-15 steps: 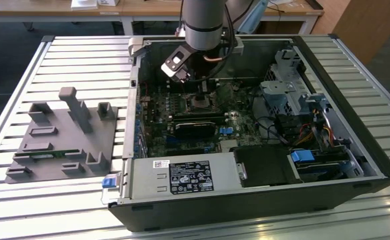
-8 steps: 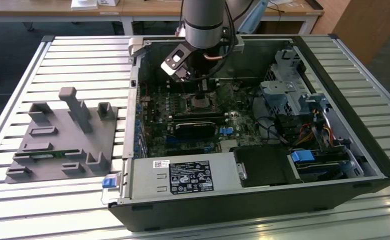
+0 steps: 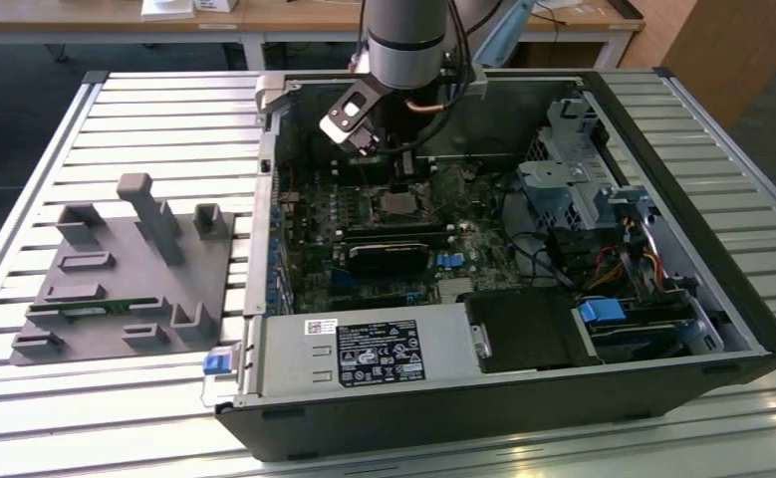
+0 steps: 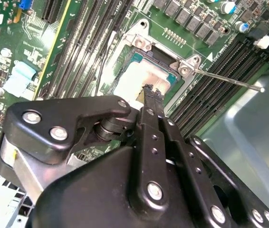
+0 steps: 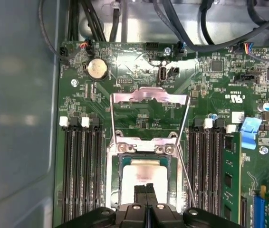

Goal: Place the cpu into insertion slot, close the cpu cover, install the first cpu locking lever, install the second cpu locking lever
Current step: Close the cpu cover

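The cpu [image 5: 141, 173] is seen lying flat in its socket near the middle of the motherboard [image 5: 206, 80], between the memory slots. The gripper [image 5: 146, 187] is held directly over it, jaws pressed together with nothing gripped, tips at the chip's top face. The cpu cover [image 5: 148, 96] is swung open, off the socket, toward the motherboard's cabled edge. A thin locking lever [image 4: 229, 80] is seen sticking out from the socket's corner.

A silver-grey tubular arm [image 3: 405, 35] ends in black jointed fingers [image 4: 146, 137] dotted with round silver screws [image 4: 154, 190].
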`<state>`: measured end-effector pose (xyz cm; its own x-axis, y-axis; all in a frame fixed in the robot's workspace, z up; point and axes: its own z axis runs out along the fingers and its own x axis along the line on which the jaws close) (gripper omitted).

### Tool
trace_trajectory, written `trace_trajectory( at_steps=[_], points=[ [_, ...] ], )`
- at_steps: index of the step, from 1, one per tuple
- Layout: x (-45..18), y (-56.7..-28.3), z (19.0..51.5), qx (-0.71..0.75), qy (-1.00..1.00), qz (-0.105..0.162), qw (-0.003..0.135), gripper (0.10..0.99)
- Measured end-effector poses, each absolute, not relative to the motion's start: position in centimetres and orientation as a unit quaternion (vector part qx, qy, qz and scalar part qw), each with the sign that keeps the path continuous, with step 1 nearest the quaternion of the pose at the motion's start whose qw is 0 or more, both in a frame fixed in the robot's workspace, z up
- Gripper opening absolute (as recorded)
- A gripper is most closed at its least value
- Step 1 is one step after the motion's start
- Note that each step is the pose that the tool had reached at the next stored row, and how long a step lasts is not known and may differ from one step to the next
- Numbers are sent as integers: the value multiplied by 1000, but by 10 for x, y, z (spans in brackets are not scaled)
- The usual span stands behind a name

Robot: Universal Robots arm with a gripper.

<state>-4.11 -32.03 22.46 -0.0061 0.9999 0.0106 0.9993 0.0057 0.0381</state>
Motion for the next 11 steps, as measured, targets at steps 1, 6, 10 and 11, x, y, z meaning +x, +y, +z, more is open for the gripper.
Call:
trace_trajectory(
  at_steps=[1,6,10,11],
  points=[
    [-41,-320,225,705,709,17,10,106],
    [-41,-321,226,705,709,17,10,106],
    [-41,-324,226,705,709,17,10,106],
    [-41,-324,226,705,709,17,10,106]
  ],
)
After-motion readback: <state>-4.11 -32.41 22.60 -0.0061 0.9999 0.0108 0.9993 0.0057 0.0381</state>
